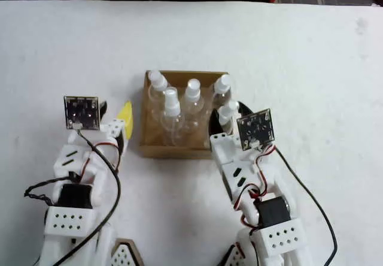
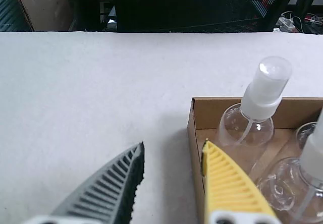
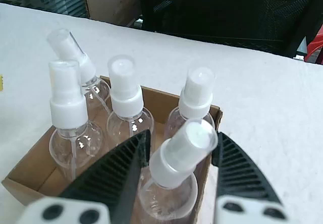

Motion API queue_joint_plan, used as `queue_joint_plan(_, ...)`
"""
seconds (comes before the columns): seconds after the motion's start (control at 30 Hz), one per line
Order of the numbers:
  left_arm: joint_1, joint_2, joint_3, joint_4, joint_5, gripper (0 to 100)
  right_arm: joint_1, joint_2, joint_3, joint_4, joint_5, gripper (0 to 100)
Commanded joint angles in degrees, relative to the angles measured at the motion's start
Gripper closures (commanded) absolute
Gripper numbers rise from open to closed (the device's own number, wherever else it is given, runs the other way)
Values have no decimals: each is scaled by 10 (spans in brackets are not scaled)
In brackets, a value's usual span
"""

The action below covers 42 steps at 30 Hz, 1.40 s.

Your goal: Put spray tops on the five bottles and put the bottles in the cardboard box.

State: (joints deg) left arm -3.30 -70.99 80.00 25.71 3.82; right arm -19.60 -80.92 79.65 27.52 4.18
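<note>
Though white, table [image 1: 311, 62] before dark room [image 2: 176, 4].

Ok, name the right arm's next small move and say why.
Probably lift the right gripper straight up, clear of the bottle it straddles. That bottle already stands inside the cardboard box with its spray top on, and the jaws stand open on either side of that top, so nothing seems left to hold. Rising straight should avoid knocking the neighbouring bottles.
</note>
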Motion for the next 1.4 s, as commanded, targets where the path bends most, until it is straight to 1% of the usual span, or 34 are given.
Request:
queue_joint_plan(0.0, 2, -12, -4, -15, -8, 824, -2, -5, -26, 1, -6, 830)
queue_joint_plan(0.23, 2, -12, -4, -15, -8, 824, -2, -6, -47, 15, -6, 829)
queue_joint_plan(0.43, 2, -12, -4, -15, -8, 824, 0, -6, -179, 154, -11, 828)
queue_joint_plan(0.67, 1, -12, -4, -15, -8, 824, 2, -6, -286, 257, -10, 828)
queue_joint_plan(0.83, 0, -12, -6, -14, -8, 824, 3, -6, -425, 341, -11, 828)
queue_joint_plan(1.0, -42, -12, -14, -18, -1, 824, 3, -6, -554, 424, -9, 832)
queue_joint_plan(1.1, -60, -12, -18, -15, 38, 824, 6, -9, -601, 473, -10, 833)
queue_joint_plan(1.17, -68, -12, -18, -15, 52, 825, 36, -29, -622, 498, -10, 848)
queue_joint_plan(1.2, -70, -12, -19, -15, 50, 839, 60, -45, -629, 504, -10, 872)
queue_joint_plan(1.3, -78, -12, -30, -14, 50, 948, 134, -114, -629, 506, -6, 991)
queue_joint_plan(1.33, -83, -12, -33, -14, 50, 986, 158, -140, -624, 507, -5, 984)
queue_joint_plan(1.37, -90, -12, -34, -14, 51, 979, 178, -167, -614, 508, -5, 959)
